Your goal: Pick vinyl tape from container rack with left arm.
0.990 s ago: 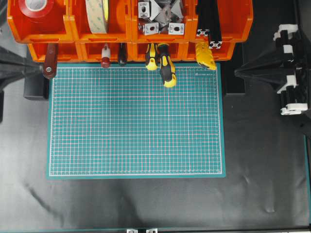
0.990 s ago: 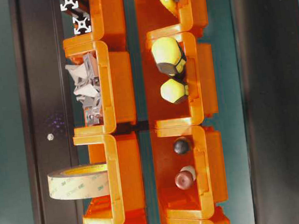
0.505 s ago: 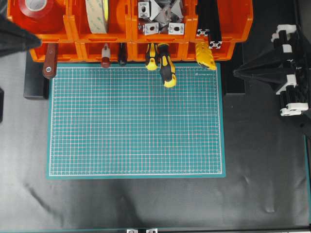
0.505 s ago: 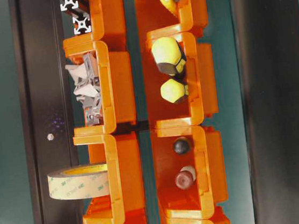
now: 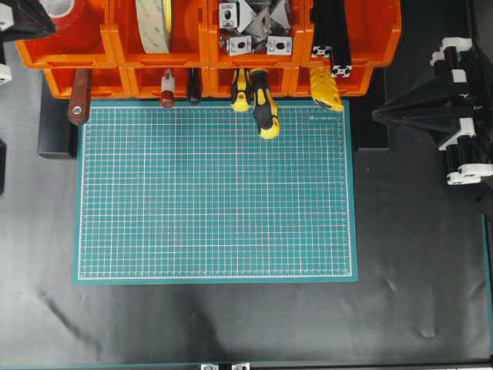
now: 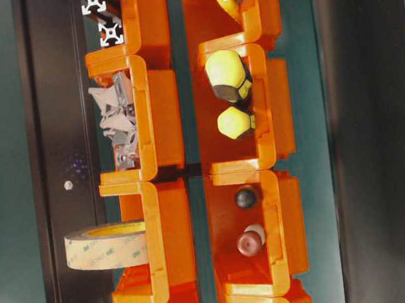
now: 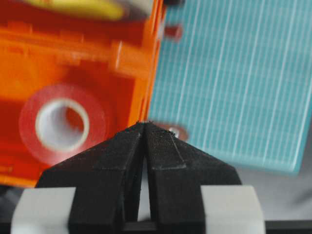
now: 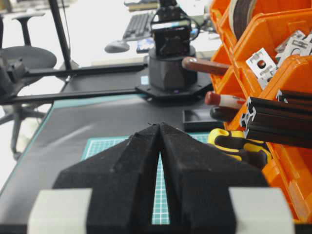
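Observation:
The vinyl tape [image 5: 75,15], a red roll with a white core, lies in the top-left bin of the orange container rack [image 5: 185,52]. My left gripper [image 5: 51,26] is shut and empty. Its pointed tip reaches over that bin from the left and covers the roll's left edge. In the left wrist view the shut tips [image 7: 145,123] sit over the bin's wall, with the tape [image 7: 97,117] just to their left inside the rack [image 7: 97,53]. My right gripper [image 5: 375,114] is shut and empty, off the mat's right side; it also shows in the right wrist view [image 8: 160,124]. The table-level view shows the rack [image 6: 159,120] but not the red tape.
A cream tape roll [image 5: 154,23] stands in the neighbouring bin, then metal brackets [image 5: 254,27] and black extrusions [image 5: 331,38]. Yellow-black screwdrivers [image 5: 262,100], a brown-handled tool [image 5: 78,96] and a yellow cutter [image 5: 326,89] stick out of the lower bins over the green cutting mat [image 5: 216,193].
My left gripper has moved up from beside the brown-handled tool to the top-left bin and now overlaps the red tape. It stays shut. The right arm has barely moved.

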